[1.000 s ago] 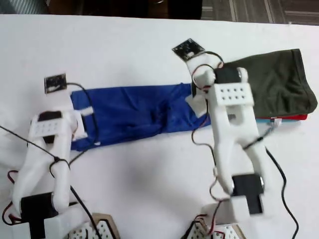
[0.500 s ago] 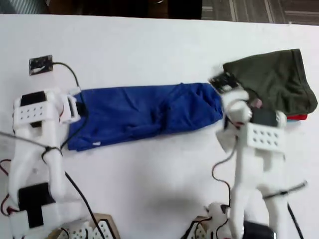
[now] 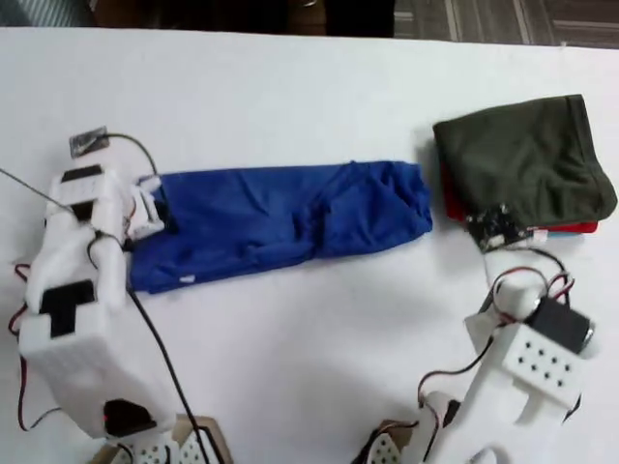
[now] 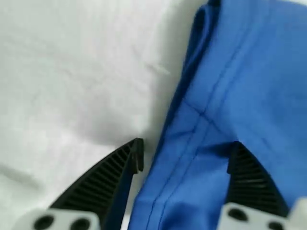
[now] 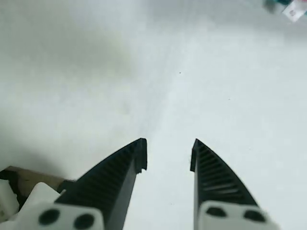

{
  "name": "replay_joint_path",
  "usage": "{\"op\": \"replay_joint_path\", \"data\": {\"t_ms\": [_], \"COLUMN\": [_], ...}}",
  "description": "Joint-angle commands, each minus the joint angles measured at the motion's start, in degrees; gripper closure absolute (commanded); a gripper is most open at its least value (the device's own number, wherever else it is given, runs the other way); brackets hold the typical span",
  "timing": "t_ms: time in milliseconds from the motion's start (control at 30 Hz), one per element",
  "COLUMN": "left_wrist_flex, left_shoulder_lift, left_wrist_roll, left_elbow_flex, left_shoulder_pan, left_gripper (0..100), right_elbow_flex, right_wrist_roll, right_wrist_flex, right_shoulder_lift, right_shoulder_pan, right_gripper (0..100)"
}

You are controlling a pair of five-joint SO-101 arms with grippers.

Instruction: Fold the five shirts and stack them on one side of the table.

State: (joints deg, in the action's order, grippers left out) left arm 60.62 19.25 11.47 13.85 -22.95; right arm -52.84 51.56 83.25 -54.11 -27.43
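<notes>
Our left gripper (image 4: 187,146) and right gripper (image 5: 169,143) gape; left straddles the blue shirt (image 3: 280,217) at its hem, where a shallow bite could snag one layer.

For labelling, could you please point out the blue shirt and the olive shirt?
blue shirt (image 3: 280,217): high view, middle of the cloth.
olive shirt (image 3: 522,159): high view, top face of the fold.

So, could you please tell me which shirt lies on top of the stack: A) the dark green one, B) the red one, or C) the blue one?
A: the dark green shirt lies uppermost, the red shirt peeking out beneath it; the blue shirt lies apart.
</notes>
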Motion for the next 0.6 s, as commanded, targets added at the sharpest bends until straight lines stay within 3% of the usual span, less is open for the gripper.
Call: {"op": "replay_joint_path", "data": {"t_ms": [0, 300, 567], "left_wrist_flex": [0.2, 7.6, 10.8], "left_shoulder_lift": [2.4, 3.3, 7.6], "left_wrist_roll": [0.4, 0.5, 0.3], "left_elbow_flex": [-3.0, -4.9, -8.3], "left_shoulder_pan": [1.8, 13.5, 14.2], "left_gripper": [70, 70, 71], "right_elbow_flex": [-3.1, -15.5, -26.7], "right_wrist_roll": [0.3, -0.2, -0.2], "right_wrist_flex": [-0.9, -9.0, -15.1], "right_shoulder_lift": [-4.4, -11.2, -19.6], "right_shoulder_pan": [-0.5, -0.8, -0.6], "right_gripper": [84.0, 84.0, 84.0]}}
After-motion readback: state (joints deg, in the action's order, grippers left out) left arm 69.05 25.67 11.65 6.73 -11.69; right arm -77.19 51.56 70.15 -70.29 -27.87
